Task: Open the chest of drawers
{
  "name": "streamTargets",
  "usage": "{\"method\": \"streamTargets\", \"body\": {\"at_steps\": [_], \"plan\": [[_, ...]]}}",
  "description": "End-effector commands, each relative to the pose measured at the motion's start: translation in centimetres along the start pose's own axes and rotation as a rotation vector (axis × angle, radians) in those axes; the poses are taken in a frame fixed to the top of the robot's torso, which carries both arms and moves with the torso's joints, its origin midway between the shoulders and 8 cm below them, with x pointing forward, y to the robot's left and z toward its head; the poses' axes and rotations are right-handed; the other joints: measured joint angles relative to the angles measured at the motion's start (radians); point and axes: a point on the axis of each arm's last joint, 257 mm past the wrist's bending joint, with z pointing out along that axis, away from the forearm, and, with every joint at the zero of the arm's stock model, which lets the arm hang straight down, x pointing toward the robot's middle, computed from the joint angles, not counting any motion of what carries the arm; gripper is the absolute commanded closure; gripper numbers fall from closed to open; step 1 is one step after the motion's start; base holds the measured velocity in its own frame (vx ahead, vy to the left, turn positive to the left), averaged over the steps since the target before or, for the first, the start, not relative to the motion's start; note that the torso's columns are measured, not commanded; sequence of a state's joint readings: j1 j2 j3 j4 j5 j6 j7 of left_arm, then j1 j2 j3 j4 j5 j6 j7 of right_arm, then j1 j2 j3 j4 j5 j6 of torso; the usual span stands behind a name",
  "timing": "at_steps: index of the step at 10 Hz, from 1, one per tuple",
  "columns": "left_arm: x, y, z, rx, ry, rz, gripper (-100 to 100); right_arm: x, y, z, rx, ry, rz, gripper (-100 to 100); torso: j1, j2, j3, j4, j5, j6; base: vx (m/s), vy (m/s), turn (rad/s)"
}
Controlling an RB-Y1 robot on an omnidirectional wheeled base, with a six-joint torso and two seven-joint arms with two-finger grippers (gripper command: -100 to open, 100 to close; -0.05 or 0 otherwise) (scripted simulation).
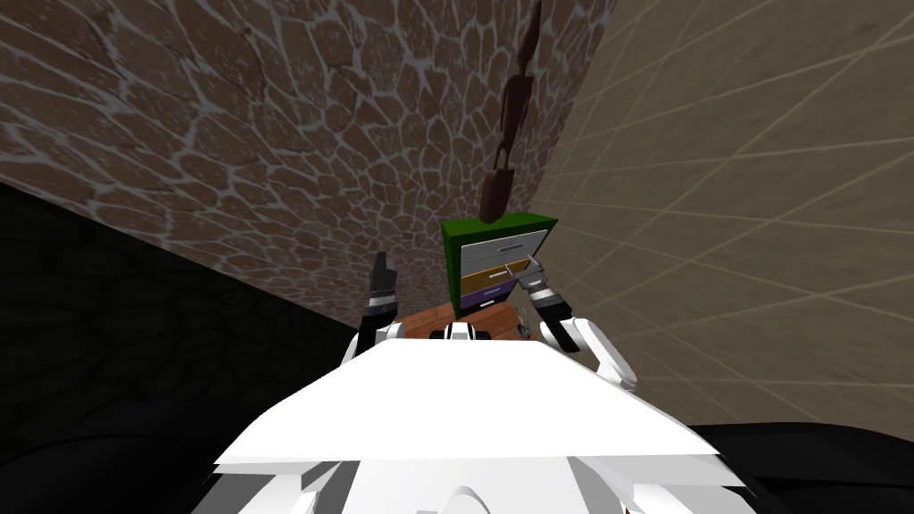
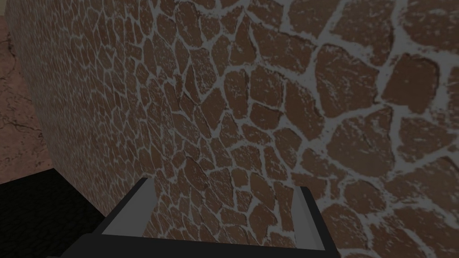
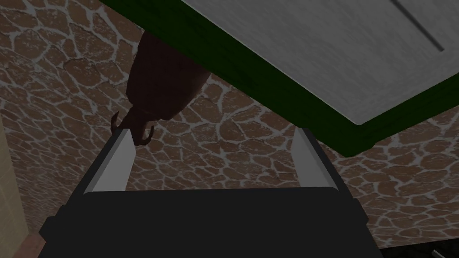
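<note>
The chest of drawers (image 1: 500,225) has a green frame and stands against the stone-patterned wall. It has a grey top drawer (image 1: 502,247), a tan drawer below it and a purple one under that. My right gripper (image 1: 524,267) is at the right side of the drawer fronts, level with the top two drawers. In the right wrist view that gripper (image 3: 215,141) is open with nothing between its fingers. It looks past the green frame (image 3: 278,94) and the grey drawer front (image 3: 322,49) with its thin handle. My left gripper (image 1: 384,265) is raised to the left of the chest, open (image 2: 224,192).
A tall dark brown sculpture (image 1: 513,116) stands on the chest's top (image 3: 166,80). The stone-patterned wall (image 1: 268,134) runs behind the chest and a beige tiled wall (image 1: 759,223) stands to the right. A black area (image 1: 107,339) lies at the left.
</note>
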State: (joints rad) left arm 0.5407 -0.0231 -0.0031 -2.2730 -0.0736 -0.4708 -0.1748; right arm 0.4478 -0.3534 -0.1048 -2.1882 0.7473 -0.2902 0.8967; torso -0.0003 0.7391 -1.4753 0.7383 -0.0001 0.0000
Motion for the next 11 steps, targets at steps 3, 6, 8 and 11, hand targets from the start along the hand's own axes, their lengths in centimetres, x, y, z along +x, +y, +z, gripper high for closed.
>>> {"method": "streamTargets", "body": {"at_steps": [3, 6, 8, 11], "plan": [[0.0, 0.0, 0.0, 0.000, 0.000, 0.000, 0, 2.6, 0.0, -0.2, -0.055, 0.058, -0.272, -100, 0.000, -0.001, -0.001, 0.000, 0.000, 0.000, 0.065, 0.013, 0.022], [0.0, 0.0, 0.0, 0.000, 0.000, 0.000, 0, 3.9, -0.1, -0.4, -0.086, 0.082, -0.416, -100, 0.000, 0.000, 0.000, 0.000, 0.000, 0.000, 0.064, 0.013, 0.024], [0.0, 0.0, 0.0, 0.000, 0.000, 0.000, 0, 5.0, -0.3, -0.5, -0.114, 0.101, -0.540, -100, 0.000, -0.001, 0.000, 0.000, 0.000, 0.000, 0.066, 0.019, 0.032], [0.0, 0.0, 0.0, 0.000, 0.000, 0.000, 0, 6.2, -0.6, -0.7, -0.150, 0.120, -0.690, -100, 0.000, -0.001, -0.001, 0.000, 0.000, 0.000, 0.067, 0.014, 0.025]]}}
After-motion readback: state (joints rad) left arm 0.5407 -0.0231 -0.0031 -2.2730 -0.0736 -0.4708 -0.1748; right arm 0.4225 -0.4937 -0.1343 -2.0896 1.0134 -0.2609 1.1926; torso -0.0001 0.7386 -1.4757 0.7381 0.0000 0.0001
